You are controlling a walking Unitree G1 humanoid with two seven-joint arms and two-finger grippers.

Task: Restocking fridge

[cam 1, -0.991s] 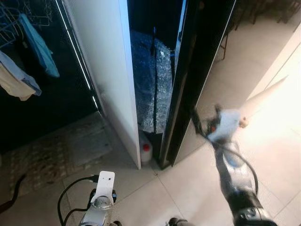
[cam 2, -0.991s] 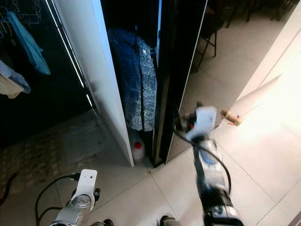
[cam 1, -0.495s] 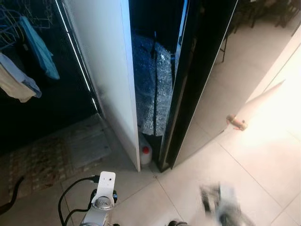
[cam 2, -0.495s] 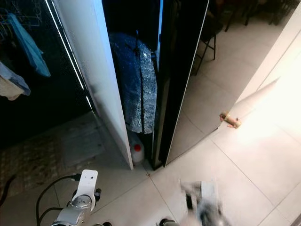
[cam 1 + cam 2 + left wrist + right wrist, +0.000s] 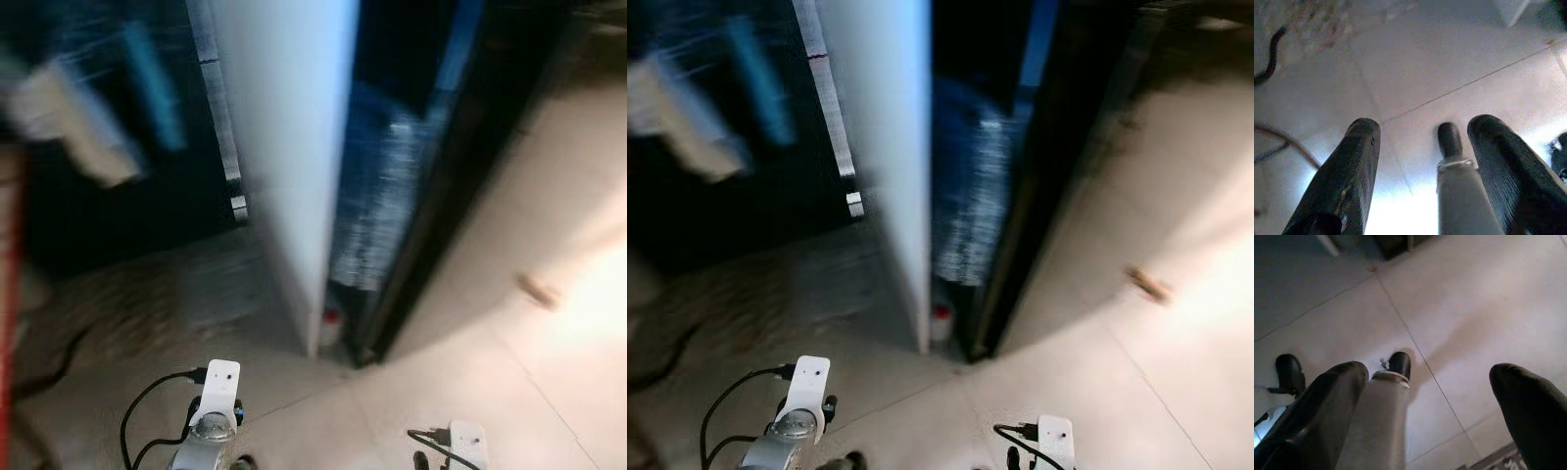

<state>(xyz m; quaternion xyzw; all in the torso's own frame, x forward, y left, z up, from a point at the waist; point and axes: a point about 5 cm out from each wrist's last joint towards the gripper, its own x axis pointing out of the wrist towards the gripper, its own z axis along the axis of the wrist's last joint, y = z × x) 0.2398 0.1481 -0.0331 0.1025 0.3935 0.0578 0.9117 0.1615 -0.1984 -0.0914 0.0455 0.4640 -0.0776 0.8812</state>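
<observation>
Though blurred, bottle [image 5: 331, 327] beside fridge door [image 5: 289, 147]

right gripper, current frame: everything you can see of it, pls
The right gripper has two long, rounded black fingers, matte like rubber or plastic, spread wide with nothing between them. It points down at pale floor tiles without touching them. Between and beyond the fingers are the robot's grey leg and black foot. In the head views the arm hangs low by the body, its white wrist housing with a black cable at the bottom edge.

White fridge door [image 5: 284, 147]; pale beige tiled floor [image 5: 509, 372]; red-capped bottle [image 5: 331, 323]; black fingers [image 5: 1347, 181].
</observation>
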